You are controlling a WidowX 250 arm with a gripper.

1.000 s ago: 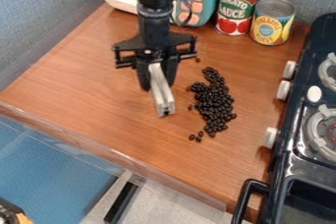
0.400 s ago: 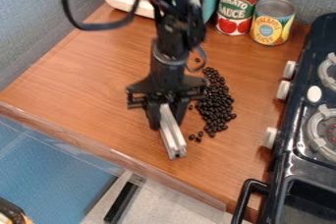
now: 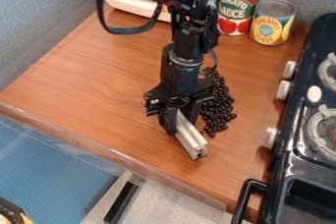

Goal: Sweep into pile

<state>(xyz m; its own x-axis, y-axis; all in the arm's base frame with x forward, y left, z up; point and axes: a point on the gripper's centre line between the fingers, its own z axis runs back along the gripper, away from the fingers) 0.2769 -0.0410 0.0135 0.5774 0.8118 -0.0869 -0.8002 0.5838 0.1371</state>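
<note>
On the bench [image 3: 85,83], left of the stove [image 3: 282,161], the dark beans [image 3: 222,106] are lying in a long, loose heap. We are gripping with the fingers [image 3: 169,122] pinched shut around a pale metal bar [image 3: 191,138], whose long axis is slanting toward the view's lower right. The beans are sitting just stoveward of the fingers, so we are probably needing to press the bar's stove-facing side toward them.

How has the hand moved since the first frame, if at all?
Yes: the hand has moved toward the stove and closer to the counter's near edge.
</note>
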